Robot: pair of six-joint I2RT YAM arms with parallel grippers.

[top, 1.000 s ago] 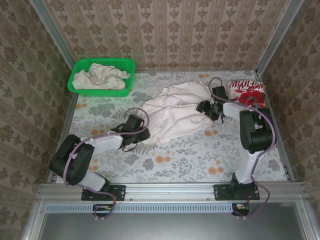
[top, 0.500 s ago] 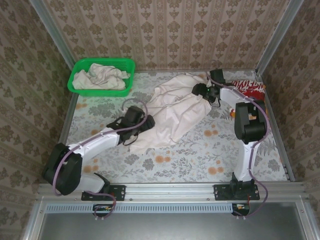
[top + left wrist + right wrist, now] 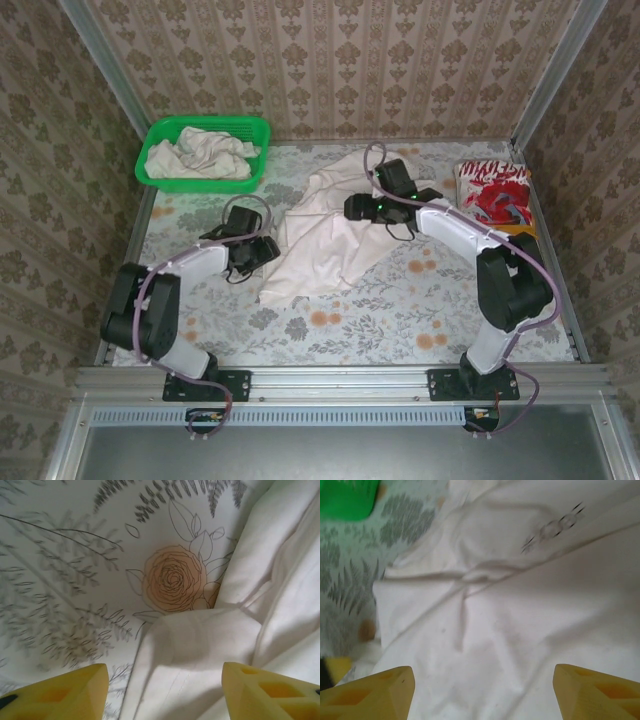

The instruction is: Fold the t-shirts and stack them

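From above, a large off-white cotton t-shirt (image 3: 335, 225) lies wrinkled in the middle of the flower-printed tabletop (image 3: 350, 320). The left jaws are just beside its left edge, and the right jaws are over its far part. A green plastic mesh basket (image 3: 152, 165) stands in the far left corner, with a crumpled off-white shirt (image 3: 205, 155) inside it. A folded red-and-white patterned shirt (image 3: 492, 190) lies at the far right.

In the left wrist view, the left jaws are spread. Their yellow fingers (image 3: 55, 692) stand on either side of a folded edge of the t-shirt and pinch nothing. A peach rose print (image 3: 172, 580) is on the tabletop beyond.

In the right wrist view, the right jaws are also spread wide. Their yellow fingers (image 3: 600, 690) are over the cloth, near a small dark chest print (image 3: 555, 527).
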